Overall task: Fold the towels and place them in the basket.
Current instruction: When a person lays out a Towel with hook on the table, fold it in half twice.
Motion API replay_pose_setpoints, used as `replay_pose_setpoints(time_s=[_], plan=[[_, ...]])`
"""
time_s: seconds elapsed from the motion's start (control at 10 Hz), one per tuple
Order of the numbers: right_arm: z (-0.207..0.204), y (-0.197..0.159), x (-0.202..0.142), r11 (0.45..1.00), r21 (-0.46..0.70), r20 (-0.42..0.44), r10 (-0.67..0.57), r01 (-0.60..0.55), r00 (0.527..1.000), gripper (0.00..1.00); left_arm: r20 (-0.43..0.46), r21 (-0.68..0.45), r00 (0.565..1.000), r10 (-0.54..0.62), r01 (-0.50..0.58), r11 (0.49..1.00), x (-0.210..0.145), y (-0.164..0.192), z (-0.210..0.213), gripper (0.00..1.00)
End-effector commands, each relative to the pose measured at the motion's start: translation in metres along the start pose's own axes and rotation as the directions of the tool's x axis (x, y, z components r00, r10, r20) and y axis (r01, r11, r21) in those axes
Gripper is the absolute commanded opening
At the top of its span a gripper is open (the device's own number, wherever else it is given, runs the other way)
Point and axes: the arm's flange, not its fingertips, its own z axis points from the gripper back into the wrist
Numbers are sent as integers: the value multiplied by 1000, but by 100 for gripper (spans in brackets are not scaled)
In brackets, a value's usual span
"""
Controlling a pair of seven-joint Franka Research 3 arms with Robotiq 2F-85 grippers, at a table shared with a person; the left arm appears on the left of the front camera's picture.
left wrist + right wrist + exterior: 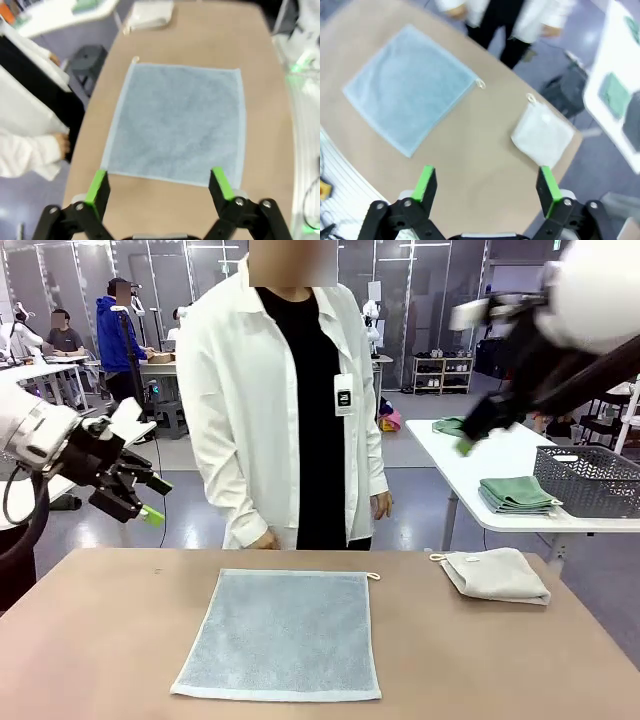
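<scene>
A grey-blue towel [282, 634] lies spread flat on the brown table [100, 640], its corner loop at the far right corner. It lies flat too in the left wrist view [180, 122] and the right wrist view [410, 87]. A cream-white towel [497, 574] sits folded at the far right of the table, also visible as a cream-white towel [542, 136]. My left gripper [160, 185] hangs open high above the table's left side. My right gripper [487, 187] is open and raised high at the upper right. The dark grey basket [588, 480] stands on a white side table beside folded green towels [516, 494].
A person in a white coat [285, 390] stands at the far edge of the table, hands down by their sides. The white side table [470, 465] stands beyond the right corner. Another green cloth [450, 425] lies farther back on it.
</scene>
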Motion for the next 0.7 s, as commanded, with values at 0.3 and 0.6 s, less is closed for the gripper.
replay_pose_setpoints(time_s=[0.3,0.6], plan=[[-102,102,47,829,51,-95,559,-557,824,100,-342,6,938,-53,58,998,55,-53,-23,100],[-141,128,28,727,117,-127,687,-677,716,100,-429,-38,894,-130,126,991,55,-71,-37,100]])
